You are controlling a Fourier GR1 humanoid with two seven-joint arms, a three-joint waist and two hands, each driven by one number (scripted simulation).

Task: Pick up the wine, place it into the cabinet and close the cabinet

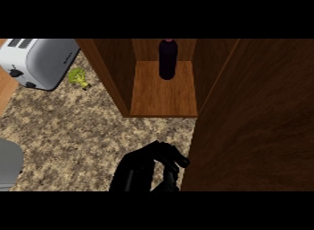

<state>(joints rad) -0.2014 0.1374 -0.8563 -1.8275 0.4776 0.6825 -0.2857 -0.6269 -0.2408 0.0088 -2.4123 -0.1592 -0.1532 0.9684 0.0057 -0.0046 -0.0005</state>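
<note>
The wine bottle (166, 58) stands upright at the back of the open cabinet (163, 96), while one black hand (154, 165), fingers curled and grasping nothing, is at the counter's (73, 130) near edge beside the cabinet door (265, 121).

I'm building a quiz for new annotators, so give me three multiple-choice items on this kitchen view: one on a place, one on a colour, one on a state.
1. Where is the wine bottle?
A. On the cabinet shelf
B. On the counter
C. In a hand

2. What colour is the toaster?
A. Red
B. Silver-white
C. Black

3. What state is the cabinet door in?
A. Shut
B. Removed
C. Open

Answers:
1. A, the dark bottle stands at the back of the wooden shelf.
2. B, its body is pale and metallic.
3. C, the shelf inside is exposed and the door swings out beside the black hand.
</note>
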